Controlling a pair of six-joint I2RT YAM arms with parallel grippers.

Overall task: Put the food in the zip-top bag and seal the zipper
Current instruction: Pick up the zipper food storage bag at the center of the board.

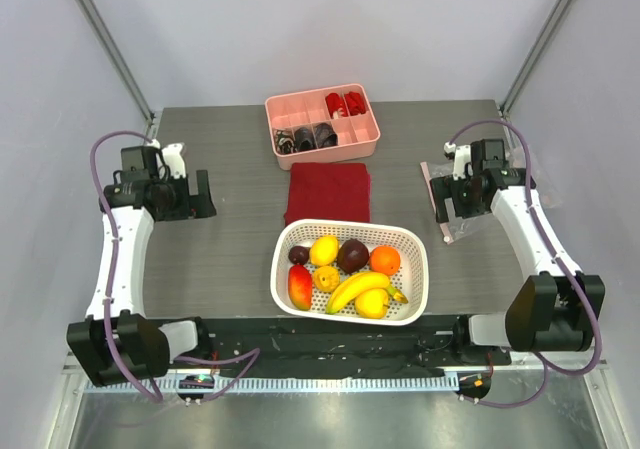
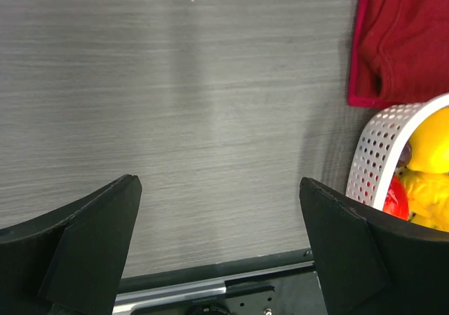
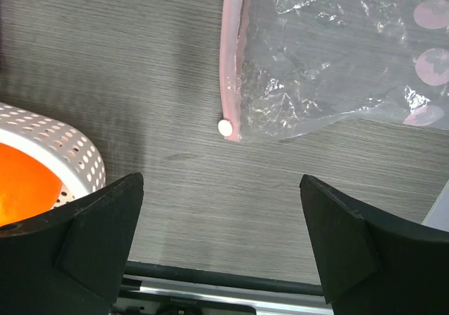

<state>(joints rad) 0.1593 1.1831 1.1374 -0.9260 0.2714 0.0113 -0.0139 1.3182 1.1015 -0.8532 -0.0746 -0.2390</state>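
Note:
The food lies in a white perforated basket (image 1: 415,239): a banana (image 1: 357,289), an orange (image 1: 384,260), lemons (image 1: 324,250), dark plums (image 1: 352,255) and a red-yellow mango (image 1: 299,287). The clear zip-top bag (image 3: 330,69) lies flat and empty on the table at the right, partly under my right gripper (image 1: 462,197). Its zipper (image 3: 231,55) is a pink strip with a small white slider at its near end. My right gripper (image 3: 221,182) is open and empty, just short of the bag's corner. My left gripper (image 1: 188,197) is open and empty over bare table at the left, also in the left wrist view (image 2: 219,185).
A pink compartment tray (image 1: 322,149) with small red and dark items stands at the back centre. A folded red cloth (image 1: 328,191) lies between it and the basket. The basket's edge shows in the left wrist view (image 2: 379,146) and the right wrist view (image 3: 63,146).

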